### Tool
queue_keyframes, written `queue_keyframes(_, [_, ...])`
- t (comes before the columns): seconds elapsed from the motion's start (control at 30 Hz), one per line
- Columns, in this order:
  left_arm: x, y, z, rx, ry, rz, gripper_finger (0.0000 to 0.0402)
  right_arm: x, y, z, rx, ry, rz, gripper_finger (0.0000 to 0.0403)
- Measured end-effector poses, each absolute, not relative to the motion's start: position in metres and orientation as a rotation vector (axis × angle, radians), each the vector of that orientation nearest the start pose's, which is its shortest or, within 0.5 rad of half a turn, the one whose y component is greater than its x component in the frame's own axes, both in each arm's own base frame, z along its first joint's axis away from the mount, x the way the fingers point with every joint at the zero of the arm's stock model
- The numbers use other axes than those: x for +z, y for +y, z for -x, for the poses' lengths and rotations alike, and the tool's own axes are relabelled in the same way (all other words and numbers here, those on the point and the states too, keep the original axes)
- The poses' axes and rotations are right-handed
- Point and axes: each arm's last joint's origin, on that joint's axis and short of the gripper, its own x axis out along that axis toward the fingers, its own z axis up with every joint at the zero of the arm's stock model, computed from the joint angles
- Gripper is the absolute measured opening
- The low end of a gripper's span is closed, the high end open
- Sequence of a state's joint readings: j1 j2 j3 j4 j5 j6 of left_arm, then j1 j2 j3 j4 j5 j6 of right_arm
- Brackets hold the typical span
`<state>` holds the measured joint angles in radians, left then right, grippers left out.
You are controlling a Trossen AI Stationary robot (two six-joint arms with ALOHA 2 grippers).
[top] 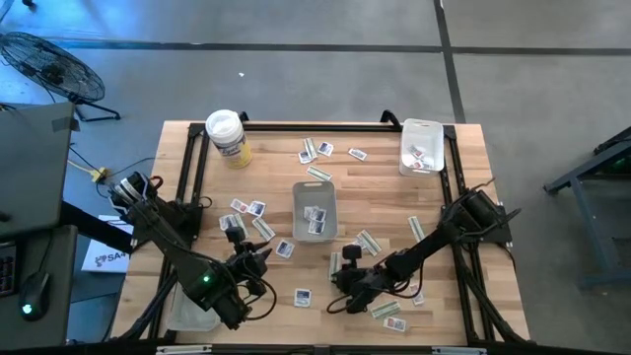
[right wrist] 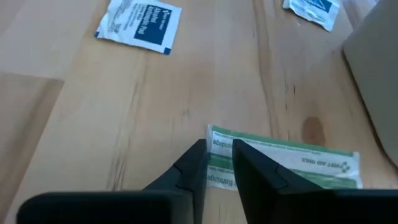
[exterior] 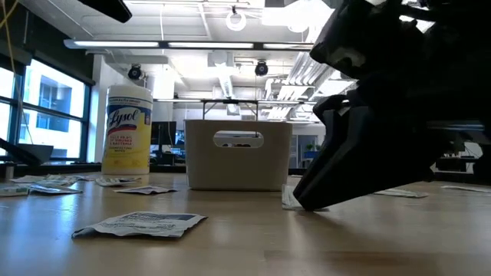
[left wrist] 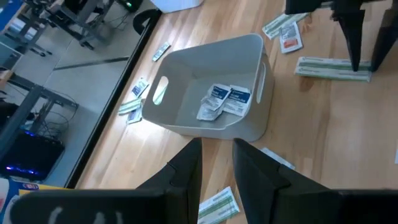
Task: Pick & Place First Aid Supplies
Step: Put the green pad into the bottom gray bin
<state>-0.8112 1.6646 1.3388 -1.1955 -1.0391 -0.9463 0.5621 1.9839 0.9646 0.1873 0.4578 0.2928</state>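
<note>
Small white packets and pale green bandage strips lie scattered on the wooden table. A grey tray [top: 315, 192] in the middle holds a few white packets [left wrist: 225, 101]. My right gripper [right wrist: 219, 163] is down at the table near its front edge, right of the tray, part open over a green strip [right wrist: 292, 160]; it also shows in the low view [exterior: 301, 201]. My left gripper [left wrist: 217, 167] hangs part open and empty above the table, left of the tray at the front [top: 258, 258]. My right gripper holds its two fingertips apart at the strip's end [right wrist: 217, 138]. The fingers come from above, slanting down, and lie across the strip's end. The strip lies flat on the table.
A second tray [top: 422, 146] with packets stands at the far right. A white-lidded tub with a yellow label [top: 227, 136] stands at the far left. Loose packets [top: 304, 296] and strips [top: 386, 310] lie around both grippers. A white packet [exterior: 142, 222] lies near the front.
</note>
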Motion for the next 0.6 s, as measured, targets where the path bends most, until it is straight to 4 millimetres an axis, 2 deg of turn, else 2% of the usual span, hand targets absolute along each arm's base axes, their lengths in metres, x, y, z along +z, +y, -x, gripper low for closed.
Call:
queue_keyframes(0.27, [0.262, -0.202, -0.227, 0.550, 0.659, -0.326, 0.0085, 0.097, 0.178, -0.320, -0.040, 0.773, 0.076, 0.0083])
queue_keyframes(0.4, [0.257, -0.203, -0.229, 0.543, 0.644, -0.304, 0.0085, 0.096, 0.177, -0.320, -0.045, 0.784, 0.075, 0.0055])
queue_keyframes(0.53, [0.241, -0.202, -0.231, 0.518, 0.656, -0.329, 0.0085, 0.096, 0.177, -0.320, -0.044, 0.783, 0.077, 0.0011])
queue_keyframes(0.6, [0.232, -0.200, -0.235, 0.497, 0.675, -0.337, 0.0085, 0.099, 0.178, -0.320, -0.035, 0.772, 0.084, 0.0005])
